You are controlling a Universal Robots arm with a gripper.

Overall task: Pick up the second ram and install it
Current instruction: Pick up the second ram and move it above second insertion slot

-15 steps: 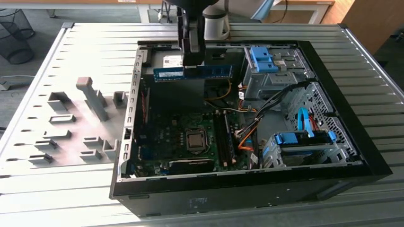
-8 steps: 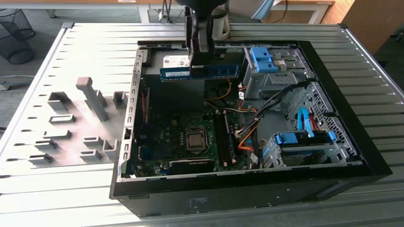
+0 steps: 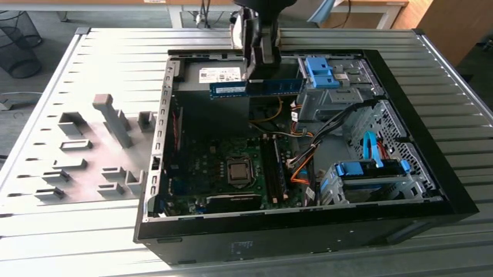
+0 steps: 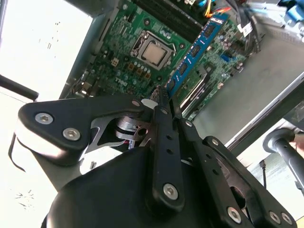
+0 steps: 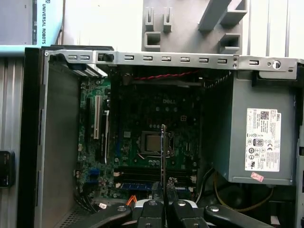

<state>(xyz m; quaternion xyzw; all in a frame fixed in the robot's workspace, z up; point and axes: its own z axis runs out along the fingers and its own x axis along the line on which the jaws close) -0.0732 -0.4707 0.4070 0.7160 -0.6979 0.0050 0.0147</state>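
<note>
Ram (image 3: 257, 88), a long blue stick with dark chips and a pale sticker, hangs level in the air above the open computer case (image 3: 431, 196), near the case's far wall in the exterior view and just in front of the grey power supply (image 5: 256, 137). The gripper (image 3: 260, 63) comes down from above and its jaws are clamped on the stick's upper edge near the middle. In the second wrist view the stick (image 4: 194, 54) runs out from between the black fingers (image 4: 166, 128), and in the first wrist view it (image 5: 163, 156) shows edge-on as a thin dark line over the green motherboard (image 3: 223, 167).

Below it, well apart, the motherboard lies flat in the case floor with the processor (image 3: 239, 171) in its socket and dark memory slots (image 3: 274, 167) just beside it. Blue drive brackets (image 3: 324, 72) sit toward the exterior view's right, with orange and black cables (image 3: 304, 156) trailing between them.

The case lies on its side on a table (image 3: 100, 236) of grey ribbed metal slats. On the exterior view's left, a flat grey plate carries several grey holder blocks (image 3: 112, 118). Beyond the table are a grey floor, a black wire bin (image 3: 17, 49) and pale wooden furniture (image 3: 370, 11).
</note>
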